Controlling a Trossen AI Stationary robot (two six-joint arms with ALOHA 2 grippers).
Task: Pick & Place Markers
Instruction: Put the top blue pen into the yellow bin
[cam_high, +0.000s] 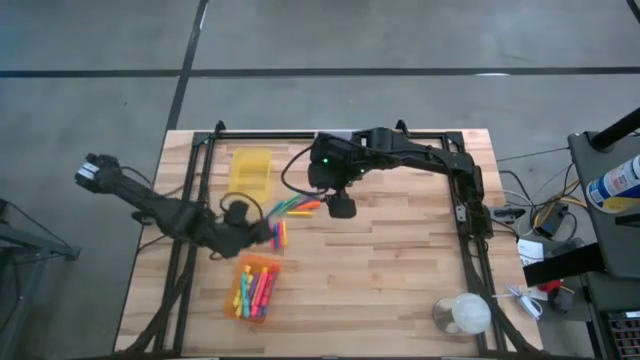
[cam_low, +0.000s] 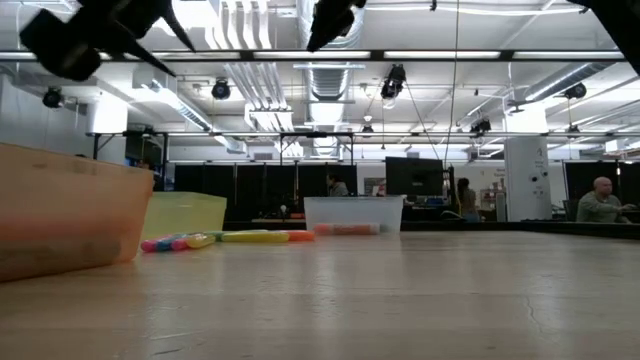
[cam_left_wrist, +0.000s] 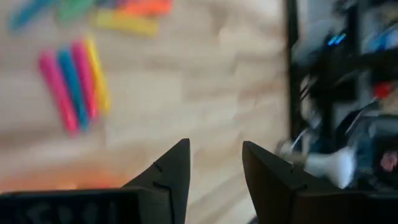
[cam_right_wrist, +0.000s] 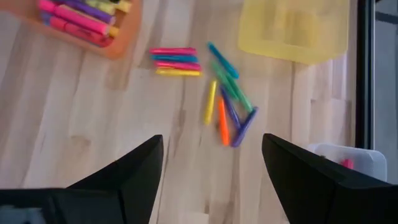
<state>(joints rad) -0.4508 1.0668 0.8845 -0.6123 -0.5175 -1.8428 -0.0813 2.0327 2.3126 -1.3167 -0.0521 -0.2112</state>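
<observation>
Markers lie in three places on the wooden surface (cam_high: 400, 270): a loose fan of green, orange, yellow, blue and purple ones (cam_right_wrist: 227, 102), a short row of pink, blue and yellow ones (cam_right_wrist: 175, 61) beside it, and more inside the orange bin (cam_high: 256, 289). A yellow bin (cam_high: 251, 171) sits near the fan. The right gripper (cam_right_wrist: 211, 168) hangs above the fan, jaws spread wide and holding nothing. The left gripper (cam_left_wrist: 214, 171) hovers by the short row, jaws parted and empty.
</observation>
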